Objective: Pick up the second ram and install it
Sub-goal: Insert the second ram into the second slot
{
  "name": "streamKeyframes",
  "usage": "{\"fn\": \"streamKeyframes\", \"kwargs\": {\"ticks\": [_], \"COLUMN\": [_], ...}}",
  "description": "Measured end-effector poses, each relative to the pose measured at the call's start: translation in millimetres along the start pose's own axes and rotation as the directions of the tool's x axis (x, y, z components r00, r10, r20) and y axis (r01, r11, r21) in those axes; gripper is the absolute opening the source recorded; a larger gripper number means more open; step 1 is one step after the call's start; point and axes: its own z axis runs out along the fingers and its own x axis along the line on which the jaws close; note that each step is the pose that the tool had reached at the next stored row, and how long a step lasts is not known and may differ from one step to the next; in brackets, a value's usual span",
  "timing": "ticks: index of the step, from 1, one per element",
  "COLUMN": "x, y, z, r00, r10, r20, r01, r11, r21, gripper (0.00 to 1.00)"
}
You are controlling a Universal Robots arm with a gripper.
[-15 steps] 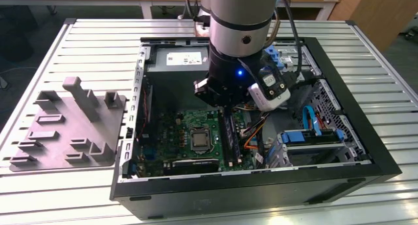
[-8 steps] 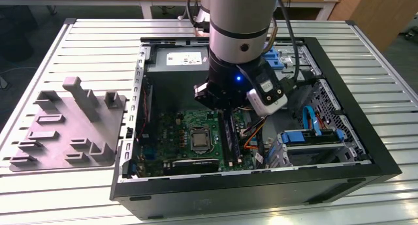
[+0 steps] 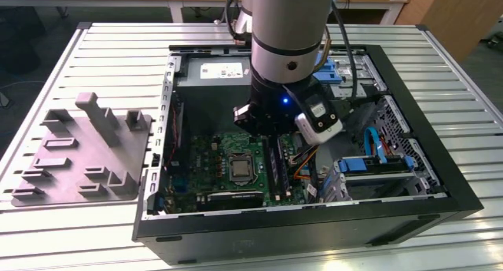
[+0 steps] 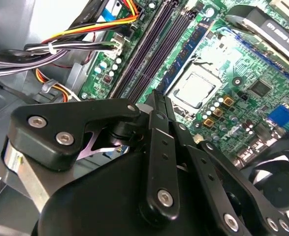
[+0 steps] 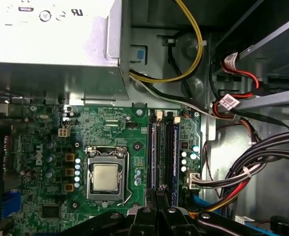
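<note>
I have the arm reaching down into the open computer case, which lies on the slatted metal surface. The gripper is low over the motherboard, just to the exterior view's right of the square processor socket.

In the second wrist view I see the jaws closed, with no gap between the tips. They sit at the near end of the second ram. That dark blue stick stands on edge in the slot nearest the socket, and the black slot rails run alongside it on the far side. I cannot tell whether the jaws pinch the stick or only bear on its end, nor whether it is fully seated.

In the first wrist view the stick runs straight away from the fingertips, parallel to the socket's edge. Past the slots I see the grey power supply, and bundled cables cross the case beside the board.

On the exterior view's left, a grey fixture tray with upright posts rests on the surface beside the case, well apart from the gripper.
</note>
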Motion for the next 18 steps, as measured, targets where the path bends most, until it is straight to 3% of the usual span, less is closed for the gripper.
{"fn": "streamKeyframes", "kwargs": {"ticks": [3,4,5,18], "x": [0.2,0.5,0.5,-7.4], "y": [-0.2,-0.5,-0.5,-1.9], "z": [5.0,12.7,13.9,20.8], "r00": [1.0000,0.9999,0.9999,0.9995], "r10": [0.005,0.013,0.015,0.031], "r20": [0.0003,0.0006,0.0006,0.0012], "r01": [-0.005,-0.013,-0.015,-0.031], "r11": [1.0000,0.9999,0.9999,0.9995], "r21": [0.0001,0.0003,0.0005,0.0012], "gripper": [0.11,0.11,0.11,0.11]}}
